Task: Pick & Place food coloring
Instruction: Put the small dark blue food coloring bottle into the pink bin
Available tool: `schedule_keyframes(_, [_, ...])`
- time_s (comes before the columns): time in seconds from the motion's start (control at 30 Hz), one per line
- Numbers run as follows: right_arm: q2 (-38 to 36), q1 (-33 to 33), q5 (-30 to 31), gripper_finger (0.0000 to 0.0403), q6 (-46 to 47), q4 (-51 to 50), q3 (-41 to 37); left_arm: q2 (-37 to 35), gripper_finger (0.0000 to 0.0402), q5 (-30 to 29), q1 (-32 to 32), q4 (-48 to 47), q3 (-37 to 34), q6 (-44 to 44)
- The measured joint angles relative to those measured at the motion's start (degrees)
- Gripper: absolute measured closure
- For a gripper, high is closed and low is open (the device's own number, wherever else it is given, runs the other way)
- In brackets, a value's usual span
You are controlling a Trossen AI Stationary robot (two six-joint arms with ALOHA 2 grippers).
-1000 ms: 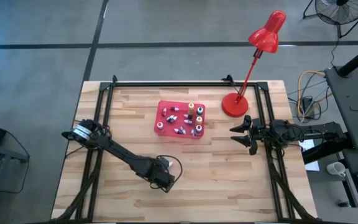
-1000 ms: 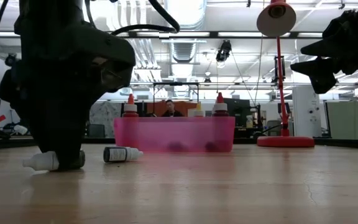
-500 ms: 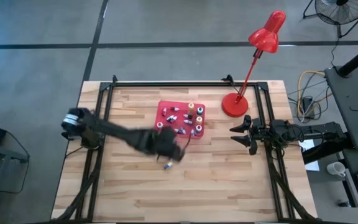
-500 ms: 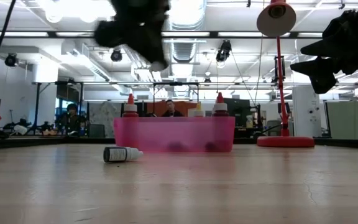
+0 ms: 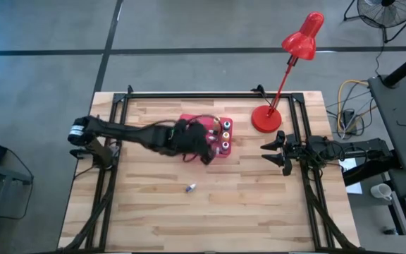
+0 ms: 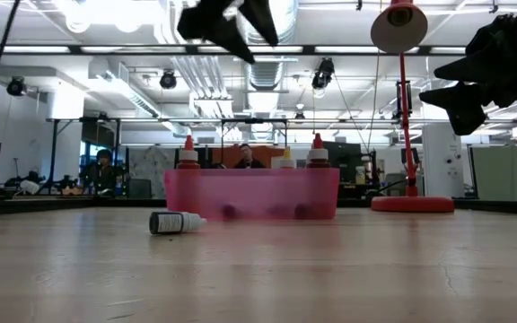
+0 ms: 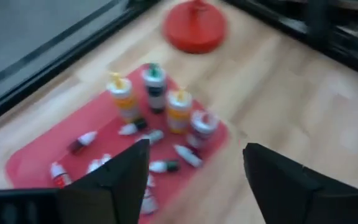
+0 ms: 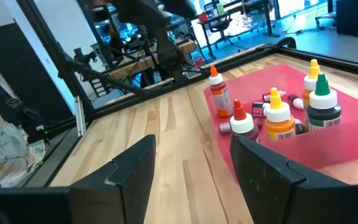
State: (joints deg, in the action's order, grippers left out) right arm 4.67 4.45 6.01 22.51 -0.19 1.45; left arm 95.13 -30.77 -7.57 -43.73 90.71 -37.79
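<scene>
The food coloring bottles sit in a shallow red tray (image 5: pixel 186 124) at the table's middle. Some squeeze bottles stand upright (image 7: pixel 124 96) and small vials lie flat on the tray floor (image 7: pixel 164 166). One white-capped vial (image 5: pixel 189 188) lies on its side on the bare wood, nearer the front edge (image 6: pixel 176 222). My left gripper (image 5: pixel 207 154) hangs open well above the tray's near right part (image 7: pixel 194 180), with nothing between its fingers (image 6: pixel 240 18). My right gripper (image 5: pixel 265 152) waits open above the table's right side (image 8: pixel 191 168).
A red desk lamp stands with its round base (image 5: pixel 265 118) on the far right of the table, its head leaning out past the far edge. Black frame rails (image 5: pixel 122 134) run along the table's sides. Bare wood lies in front of the tray.
My left gripper has lifted a whitish vial off the wood near the front edge. It carried the vial up and toward the far right to above the tray, then opened. The vial is no longer between its fingers. The other vial has stayed on the wood.
</scene>
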Motion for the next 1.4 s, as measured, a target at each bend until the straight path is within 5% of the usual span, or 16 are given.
schedule_keyframes(0.17, [0.0, 0.02, -0.02, 0.0202, 0.0, 0.0, 0.0, 1.61, 0.016, 10.41, -6.37, 0.19, -4.65, 1.06])
schedule_keyframes(0.37, [-0.02, 0.02, 0.01, 0.0202, 0.0, 0.0, 0.0, 7.69, 0.016, 22.92, -10.01, -0.37, -12.03, -12.96])
schedule_keyframes(0.9, [-0.02, 0.0, -0.02, 0.0202, 0.01, -0.04, 0.0, 16.58, 0.0177, 23.05, -10.54, 0.62, -14.29, -14.18])
schedule_keyframes(1.03, [-0.01, 0.01, -0.02, 0.0202, 0.0, -0.06, 0.0, 17.64, 0.0213, 22.74, -10.6, 0.08, -13.89, -12.92])
schedule_keyframes(1.3, [0.02, 0.02, -0.02, 0.0202, 0.0, -0.04, 0.0, 15.97, 0.0368, 22.33, -8.15, 1.1, -12.46, -8.36])
schedule_keyframes(1.4, [0.02, 0.03, -0.02, 0.0202, 0.0, -0.05, 0.0, 13.99, 0.0392, 21.64, -5.92, 1.33, -10.16, -6.25])
